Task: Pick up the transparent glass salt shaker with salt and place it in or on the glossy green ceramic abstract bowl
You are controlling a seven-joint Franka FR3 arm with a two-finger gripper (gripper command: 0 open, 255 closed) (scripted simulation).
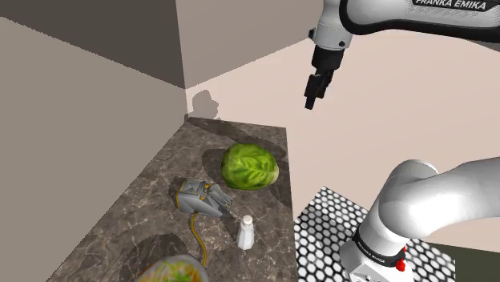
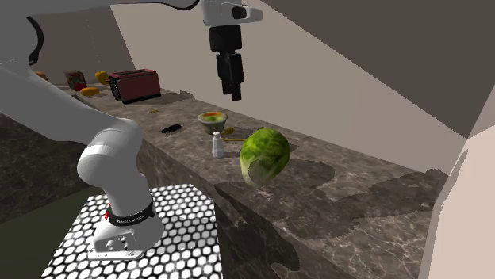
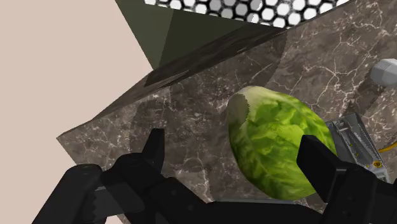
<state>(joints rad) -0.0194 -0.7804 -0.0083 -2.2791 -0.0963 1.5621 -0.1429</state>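
Observation:
The salt shaker (image 1: 247,232), small and pale with a white cap, stands upright near the counter's front edge; I also see the shaker (image 2: 216,144) and, beyond the right finger, its cap (image 3: 386,71). The green bowl (image 2: 214,120) with yellow-orange inside sits just behind it on the counter, and the bowl (image 1: 172,271) shows at the shoulder view's bottom edge. My gripper (image 1: 309,101) hangs high in the air, far above the counter beside the lettuce and well away from the shaker. The gripper (image 2: 235,91) points down. In the wrist view the gripper (image 3: 234,143) is open and holds nothing.
A large green lettuce head (image 1: 250,166) lies mid-counter, between gripper and shaker. A grey device (image 1: 200,196) with a yellow cable lies beside the shaker. A red toaster (image 2: 135,85) and a small dark object (image 2: 169,128) sit further along. The marble counter (image 1: 144,216) meets walls behind.

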